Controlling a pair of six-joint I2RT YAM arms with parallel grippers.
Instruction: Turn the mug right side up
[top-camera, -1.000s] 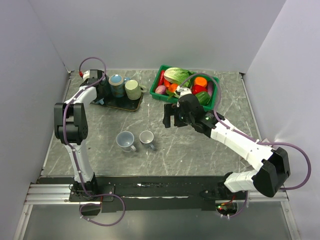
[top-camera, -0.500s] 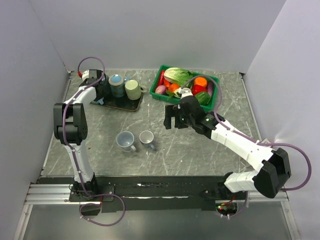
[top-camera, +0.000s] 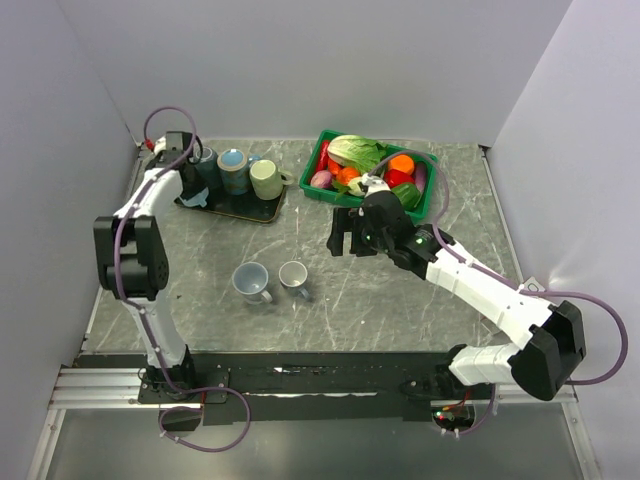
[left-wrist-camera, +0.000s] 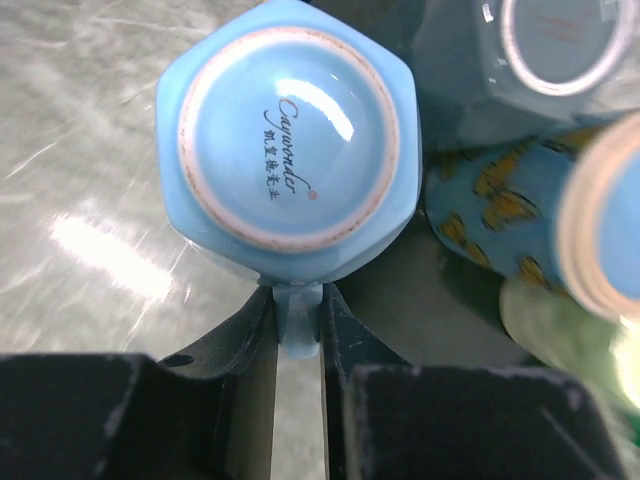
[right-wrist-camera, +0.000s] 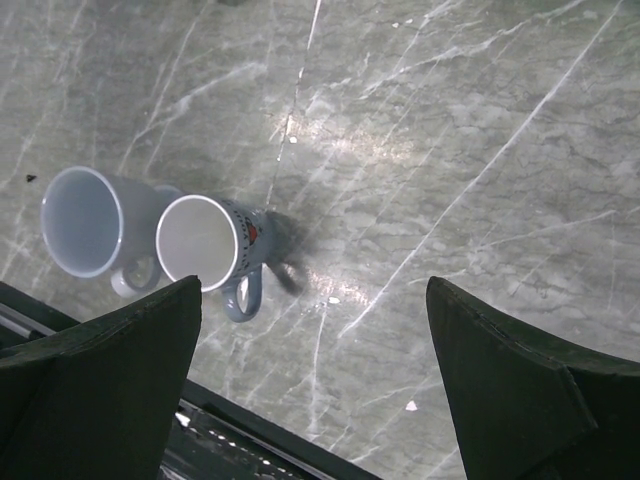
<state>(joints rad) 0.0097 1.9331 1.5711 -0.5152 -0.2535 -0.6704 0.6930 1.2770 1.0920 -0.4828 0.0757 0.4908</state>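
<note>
A light blue mug (left-wrist-camera: 290, 140) is upside down, its printed base facing my left wrist camera. Its handle (left-wrist-camera: 298, 325) sits between the fingers of my left gripper (left-wrist-camera: 298, 300), which is shut on it. In the top view this gripper (top-camera: 188, 168) is at the left end of the dark tray (top-camera: 240, 210), with the blue mug (top-camera: 205, 162) beside it. I cannot tell whether the mug is lifted off the tray. My right gripper (top-camera: 346, 232) is open and empty, hovering over the table's middle; it also shows in the right wrist view (right-wrist-camera: 315, 330).
On the tray stand an upside-down butterfly mug (top-camera: 232, 170) and a cream mug (top-camera: 266, 180). Two upright mugs, one white (top-camera: 250, 282) and one grey-blue (top-camera: 293, 277), stand on the table. A green basket (top-camera: 322, 150) of vegetables is at the back.
My left arm has swung its elbow outward to the left and the wrist has shifted slightly left at the tray's end. The right arm has barely moved.
</note>
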